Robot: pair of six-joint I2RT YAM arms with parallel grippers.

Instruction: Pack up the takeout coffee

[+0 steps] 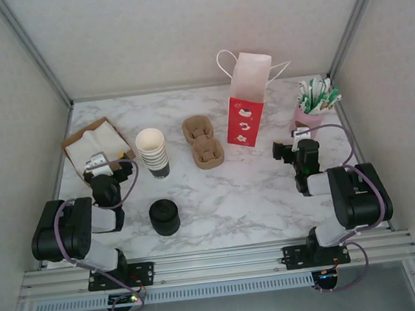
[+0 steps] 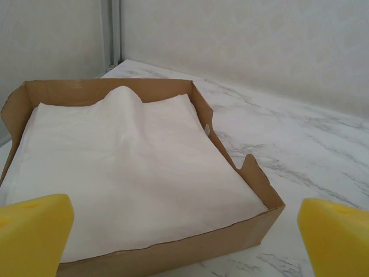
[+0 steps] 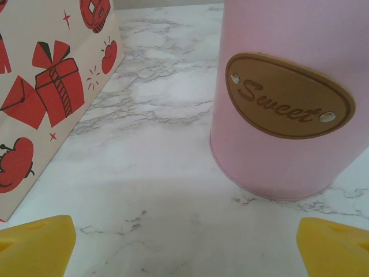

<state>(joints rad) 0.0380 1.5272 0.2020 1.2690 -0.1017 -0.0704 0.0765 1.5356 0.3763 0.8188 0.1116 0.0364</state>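
Takeout coffee: position cannot be told from these views. Lidless cream cups (image 1: pixel 152 152) are stacked left of centre on the marble table (image 1: pixel 256 195); the dark patch at the stack's foot is the bottom cup's own dark lower part. A squat black stack of lids (image 1: pixel 164 216) is set nearer the arms, well apart from the cups. One brown pulp two-cup carrier is laid between the cups and the red-and-white bag (image 1: pixel 246 110), which is stood upright, mouth open, right of centre.

Left gripper (image 2: pixel 185 236): jaws are held wide apart, and the yellow fingertips (image 2: pixel 34 234) are aimed at a cardboard tray (image 2: pixel 109 86) of white napkins (image 2: pixel 127 167) at the table's far left.

Right gripper (image 3: pixel 184 245): jaws are likewise spread wide and pointed at the bare marble between the bag and a pink tin (image 3: pixel 277 46) labelled "Sweet". Green-and-white sachets (image 1: pixel 318 95) are stood in the tin.
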